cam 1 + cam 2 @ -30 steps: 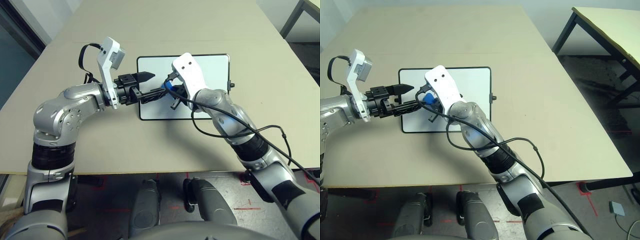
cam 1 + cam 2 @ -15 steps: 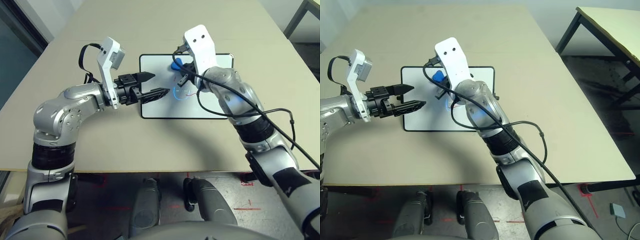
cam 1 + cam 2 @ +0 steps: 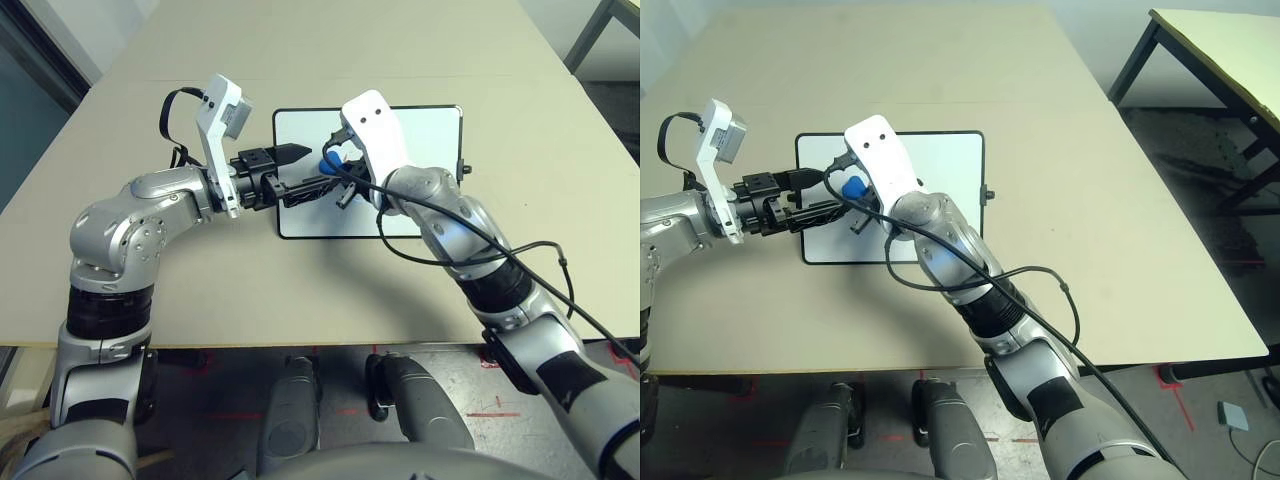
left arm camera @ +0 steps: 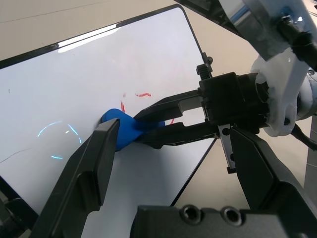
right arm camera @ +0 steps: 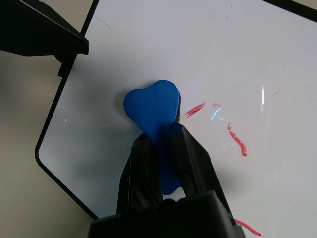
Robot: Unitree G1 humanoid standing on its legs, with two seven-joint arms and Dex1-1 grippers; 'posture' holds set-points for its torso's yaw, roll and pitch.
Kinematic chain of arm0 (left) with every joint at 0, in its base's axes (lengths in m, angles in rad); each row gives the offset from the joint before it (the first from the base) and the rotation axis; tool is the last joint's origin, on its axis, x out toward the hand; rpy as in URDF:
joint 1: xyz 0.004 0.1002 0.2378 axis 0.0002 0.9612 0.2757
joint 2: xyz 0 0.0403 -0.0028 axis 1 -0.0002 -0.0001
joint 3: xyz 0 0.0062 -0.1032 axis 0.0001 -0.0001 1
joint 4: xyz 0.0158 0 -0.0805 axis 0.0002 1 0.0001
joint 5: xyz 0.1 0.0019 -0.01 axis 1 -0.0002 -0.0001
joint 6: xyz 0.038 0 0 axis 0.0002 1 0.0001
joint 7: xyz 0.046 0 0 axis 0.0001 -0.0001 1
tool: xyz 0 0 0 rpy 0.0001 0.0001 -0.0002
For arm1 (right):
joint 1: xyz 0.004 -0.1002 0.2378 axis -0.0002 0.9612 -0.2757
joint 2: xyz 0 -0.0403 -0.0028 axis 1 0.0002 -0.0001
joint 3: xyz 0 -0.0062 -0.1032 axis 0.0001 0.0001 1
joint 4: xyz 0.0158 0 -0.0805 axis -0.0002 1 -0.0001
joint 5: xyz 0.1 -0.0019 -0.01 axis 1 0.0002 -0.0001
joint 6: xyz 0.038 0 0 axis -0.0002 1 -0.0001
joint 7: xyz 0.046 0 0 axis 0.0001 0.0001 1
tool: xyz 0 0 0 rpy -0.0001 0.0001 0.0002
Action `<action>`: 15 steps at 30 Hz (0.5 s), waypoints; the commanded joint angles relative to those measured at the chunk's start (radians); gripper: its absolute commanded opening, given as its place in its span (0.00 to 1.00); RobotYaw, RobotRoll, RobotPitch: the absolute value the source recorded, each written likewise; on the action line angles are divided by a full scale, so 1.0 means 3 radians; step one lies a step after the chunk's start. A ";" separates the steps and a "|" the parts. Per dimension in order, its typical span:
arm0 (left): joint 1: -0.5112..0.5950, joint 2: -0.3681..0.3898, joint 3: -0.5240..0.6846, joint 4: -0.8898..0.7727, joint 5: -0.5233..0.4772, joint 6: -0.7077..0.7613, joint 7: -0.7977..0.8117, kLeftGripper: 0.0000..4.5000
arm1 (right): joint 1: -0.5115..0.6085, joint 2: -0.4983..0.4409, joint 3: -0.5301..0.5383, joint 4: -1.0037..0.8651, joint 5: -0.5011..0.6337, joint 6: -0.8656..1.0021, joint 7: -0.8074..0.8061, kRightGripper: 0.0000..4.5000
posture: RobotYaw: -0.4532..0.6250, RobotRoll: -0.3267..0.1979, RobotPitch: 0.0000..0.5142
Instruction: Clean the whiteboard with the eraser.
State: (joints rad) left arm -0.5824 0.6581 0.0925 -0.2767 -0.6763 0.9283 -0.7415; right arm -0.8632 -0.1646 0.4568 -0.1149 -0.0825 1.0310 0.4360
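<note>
While the right end effector [image 5: 163, 148] pinches the small bright blue eraser [image 5: 153, 106] tight between its 2 black fingers, pressing it onto the white rectangular whiteboard with the thin black frame [image 3: 420, 135] near some red marks [image 5: 237, 141], the left end effector [image 4: 173, 163] hovers spread wide over the board's edge, holding nothing, on the beige table [image 3: 330, 290].

Blue eraser [image 5: 152, 106] on red-marked whiteboard [image 5: 208, 59]

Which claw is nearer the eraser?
Right. The right claw is shut on the eraser, pressing it on the board. The left claw is open beside it, not touching.
</note>
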 commanded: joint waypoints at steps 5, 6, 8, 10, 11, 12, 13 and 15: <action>0.0017 0.0051 -0.0038 -0.0052 -0.0017 0.0032 -0.0038 1.00 | -0.0408 0.0075 -0.0255 0.0583 -0.0065 -0.0447 -0.0202 0.10 | 0.47 0.62 0.33; 0.0020 0.0060 -0.0037 -0.0054 -0.0019 0.0037 -0.0043 1.00 | -0.0466 0.0089 -0.0297 0.0646 -0.0068 -0.0511 -0.0231 0.10 | 0.47 0.62 0.33; 0.0024 0.0077 -0.0033 -0.0053 -0.0018 0.0038 -0.0051 1.00 | -0.0533 0.0112 -0.0354 0.0732 -0.0073 -0.0608 -0.0270 0.09 | 0.47 0.62 0.33; 0.0032 0.0109 -0.0025 -0.0043 -0.0006 0.0029 -0.0065 1.00 | -0.0565 0.0136 -0.0384 0.0784 -0.0078 -0.0682 -0.0300 0.09 | 0.47 0.62 0.33; 0.0034 0.0119 -0.0024 -0.0040 -0.0002 0.0025 -0.0069 1.00 | -0.0567 0.0147 -0.0386 0.0797 -0.0077 -0.0698 -0.0302 0.09 | 0.47 0.62 0.33; 0.0036 0.0124 -0.0025 -0.0040 -0.0003 0.0024 -0.0069 1.00 | -0.0553 0.0162 -0.0372 0.0797 -0.0077 -0.0700 -0.0298 0.09 | 0.48 0.62 0.33; 0.0037 0.0128 -0.0026 -0.0042 -0.0006 0.0024 -0.0068 1.00 | -0.0530 0.0177 -0.0350 0.0789 -0.0078 -0.0694 -0.0288 0.09 | 0.48 0.62 0.33; 0.0045 0.0131 -0.0025 -0.0052 -0.0010 0.0028 -0.0064 1.00 | -0.0439 0.0207 -0.0277 0.0727 -0.0080 -0.0655 -0.0260 0.09 | 0.48 0.62 0.33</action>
State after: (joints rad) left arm -0.5822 0.6890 0.0925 -0.2769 -0.6766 0.9303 -0.7568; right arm -1.0208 -0.1134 0.3459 0.1134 -0.1004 0.8314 0.3467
